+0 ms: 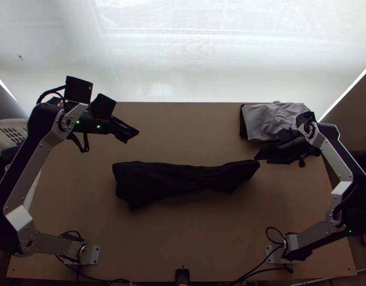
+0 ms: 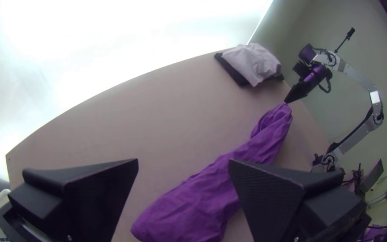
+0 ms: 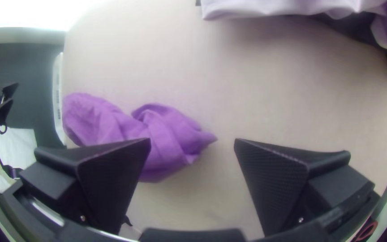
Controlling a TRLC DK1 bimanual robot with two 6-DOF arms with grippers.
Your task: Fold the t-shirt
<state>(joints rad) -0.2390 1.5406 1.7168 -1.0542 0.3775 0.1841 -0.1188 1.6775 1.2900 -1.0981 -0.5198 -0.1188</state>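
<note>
"Pale wood first: what have I got on the tabletop (image 1: pixel 192 238)?"

"Across its middle, I see the t-shirt (image 1: pixel 183 181), thin cloth, bunched into a long, creased roll. It's purple in my wrist views, near-black from above. Soft ridges run along it, and the outline is broad at one end and tapered at the other."

"Which way does it point?"

"Its long axis runs from the left edge's side toward the right edge, roughly parallel to the far edge. The broad end lies left; the tapered end points right and tilts slightly toward the far right corner."

"And around it?"

"By the left edge I make out a white slotted basket (image 1: pixel 9 129), hard-sided. At the far right corner there's a flat pile: grey cloth (image 1: pixel 266 119) over dark cloth (image 1: pixel 242 125). My right arm's wrist covers part of that pile from above. A small black device (image 1: pixel 182 275) sits at the middle of the near edge."

"My hands?"

"The left gripper (image 1: pixel 130 135) is above the table, beyond the broad end, spread wide and empty. The right gripper (image 1: pixel 261 159) is also wide and holding nothing, right by the tapered tip; whether it touches, I can't tell."
</note>
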